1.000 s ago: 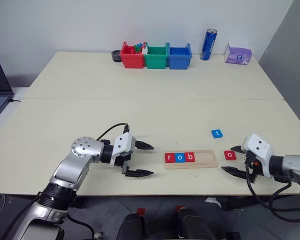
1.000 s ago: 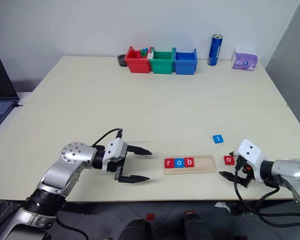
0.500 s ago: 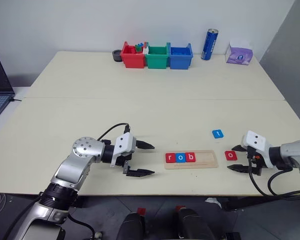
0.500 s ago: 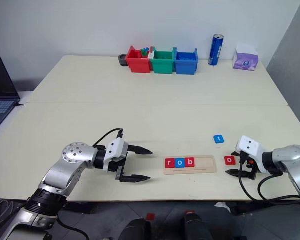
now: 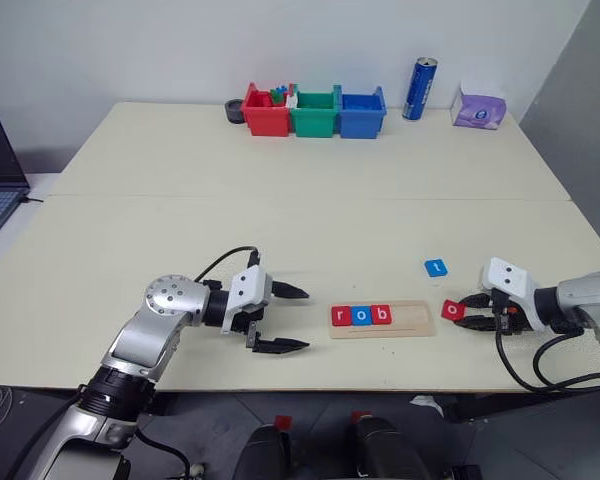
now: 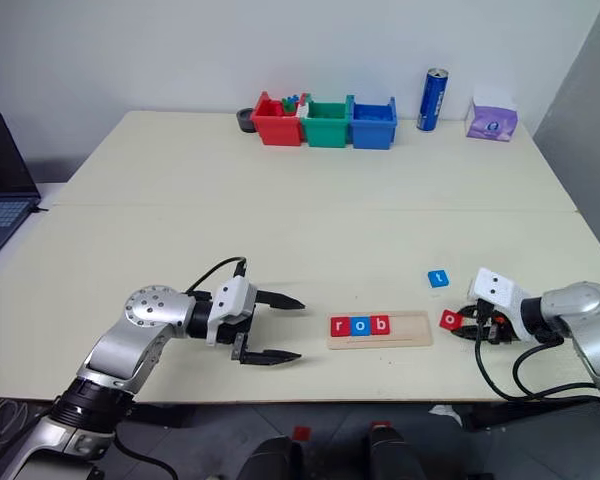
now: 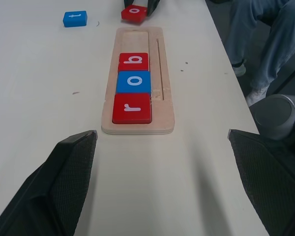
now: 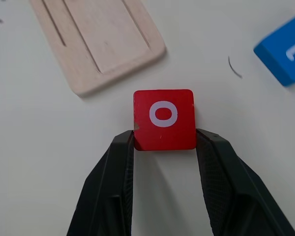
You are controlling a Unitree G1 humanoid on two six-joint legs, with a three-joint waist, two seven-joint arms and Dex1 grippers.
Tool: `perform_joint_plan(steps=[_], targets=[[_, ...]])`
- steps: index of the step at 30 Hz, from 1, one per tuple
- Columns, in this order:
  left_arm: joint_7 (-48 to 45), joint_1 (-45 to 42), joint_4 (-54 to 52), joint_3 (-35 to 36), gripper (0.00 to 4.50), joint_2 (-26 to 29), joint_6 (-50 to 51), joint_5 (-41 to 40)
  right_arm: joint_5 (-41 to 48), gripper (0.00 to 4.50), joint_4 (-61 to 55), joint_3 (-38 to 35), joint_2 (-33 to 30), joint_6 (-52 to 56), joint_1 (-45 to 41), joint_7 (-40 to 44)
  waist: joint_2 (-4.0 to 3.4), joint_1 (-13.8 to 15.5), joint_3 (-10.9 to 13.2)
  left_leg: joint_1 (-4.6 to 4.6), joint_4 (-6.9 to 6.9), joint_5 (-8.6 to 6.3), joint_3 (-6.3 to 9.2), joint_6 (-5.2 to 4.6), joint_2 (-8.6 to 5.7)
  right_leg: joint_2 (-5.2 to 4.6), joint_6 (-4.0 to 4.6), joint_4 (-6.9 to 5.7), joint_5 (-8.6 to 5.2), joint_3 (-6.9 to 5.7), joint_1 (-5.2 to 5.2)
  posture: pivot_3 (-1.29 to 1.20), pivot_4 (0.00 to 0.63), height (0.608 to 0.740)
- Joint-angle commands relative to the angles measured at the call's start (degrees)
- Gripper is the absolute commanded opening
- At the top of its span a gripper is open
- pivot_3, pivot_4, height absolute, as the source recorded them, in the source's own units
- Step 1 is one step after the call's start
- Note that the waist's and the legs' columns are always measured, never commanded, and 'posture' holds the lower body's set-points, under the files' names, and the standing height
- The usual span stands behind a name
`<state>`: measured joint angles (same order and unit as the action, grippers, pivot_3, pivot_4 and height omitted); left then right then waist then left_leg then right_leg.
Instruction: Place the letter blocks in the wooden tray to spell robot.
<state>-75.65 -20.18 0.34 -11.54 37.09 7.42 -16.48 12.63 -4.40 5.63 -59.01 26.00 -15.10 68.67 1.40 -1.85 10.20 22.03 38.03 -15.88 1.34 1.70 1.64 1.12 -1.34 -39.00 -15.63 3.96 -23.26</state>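
- the letter blocks are small flat square tiles with white lowercase letters: a red r (image 7: 132, 108), a blue o (image 7: 134, 81) and a red b (image 7: 133, 61) lie in a row, touching, in the wooden tray (image 5: 382, 317).
- the wooden tray is a long pale strip with a shallow recess and a thin groove along one side; the three tiles fill the end towards the robot's left, and the other end of the recess is bare.
- a second red o (image 8: 163, 119) is just past the tray's bare end, tilted, with one edge lifted off the table (image 5: 300, 230).
- the right gripper (image 8: 164, 142) has its black fingers (image 8: 119, 162) pressed against two opposite sides of this red o, holding it.
- a blue t (image 5: 435, 267) lies flat on the table near the tray's right end, on the far side, apart from the held tile.
- the left gripper (image 5: 285, 318) hovers just left of the tray, pointing at it, jaws spread wide and holding nothing.
- at the far edge of the table stand a red bin (image 5: 264, 115), a green bin (image 5: 313, 114) and a blue bin (image 5: 360, 114) in a touching row; the red one holds small coloured pieces, too small to make out.
- right of the bins are an upright blue can (image 5: 418, 89) and a purple tissue pack (image 5: 477, 110).
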Motion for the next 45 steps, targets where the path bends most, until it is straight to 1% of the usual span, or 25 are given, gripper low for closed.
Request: perform_joint_plan(steps=[1,4,7,15,19,28,45], targets=[[-0.05,0.28,-0.73,0.68,4.5,0.83,-0.91,0.14,2.44,1.45,-8.87,-1.8,-1.2,3.12,-0.27,0.58,0.0,0.0,0.0,0.0,0.0,0.0,0.01,0.0,0.0,0.0,0.0,0.0,0.0,0.0,0.0,0.0,0.15,0.74],[-0.09,0.32,-0.68,0.6,4.5,0.92,-1.06,0.21,1.43,1.45,-12.68,0.65,-0.04,4.36,-1.4,-0.86,0.0,0.05,0.0,0.0,0.01,0.0,0.03,0.0,0.0,0.0,-0.01,0.0,0.0,-0.02,0.0,0.0,0.15,0.74],[-0.07,-0.05,-0.73,0.38,4.5,0.69,-0.86,0.22,-0.26,1.45,-13.24,3.96,1.6,5.0,-3.74,-1.55,0.0,0.01,0.0,0.0,0.04,0.0,0.01,0.0,0.0,-0.02,-0.01,0.0,0.0,0.0,0.0,0.0,0.15,0.74],[0.3,-0.19,-1.24,0.37,4.5,0.51,-0.62,0.3,-4.41,1.45,-9.1,11.0,6.23,3.79,-10.37,-0.98,0.0,0.04,0.0,0.02,0.04,0.0,0.02,0.0,0.0,-0.08,0.02,0.0,0.01,-0.03,0.0,0.0,0.15,0.74],[0.74,0.33,-2.21,0.45,4.5,0.53,-0.2,0.22,-5.99,1.45,-7.41,13.02,6.84,2.68,-12.11,0.7,0.0,0.05,0.0,0.03,0.04,0.0,0.02,0.0,0.0,-0.09,0.07,0.0,0.04,-0.05,0.0,0.0,0.15,0.74],[1.36,1.05,-3.1,0.62,4.5,0.77,0.07,0.01,-7.96,1.45,-5.92,14.06,6.54,0.33,-13.36,3.75,0.0,0.03,0.0,0.03,0.03,0.0,0.02,0.0,0.0,-0.11,0.23,0.0,0.14,-0.08,0.0,0.0,0.15,0.74],[1.39,1.53,-2.34,0.59,4.5,0.62,-1.11,0.29,-11.75,1.45,-1.77,15.57,7.28,-3.4,-16.06,6.51,0.0,0.02,0.0,0.03,0.04,0.0,0.02,0.0,0.0,-0.12,0.27,-0.01,0.16,-0.1,0.0,0.0,0.15,0.74]])
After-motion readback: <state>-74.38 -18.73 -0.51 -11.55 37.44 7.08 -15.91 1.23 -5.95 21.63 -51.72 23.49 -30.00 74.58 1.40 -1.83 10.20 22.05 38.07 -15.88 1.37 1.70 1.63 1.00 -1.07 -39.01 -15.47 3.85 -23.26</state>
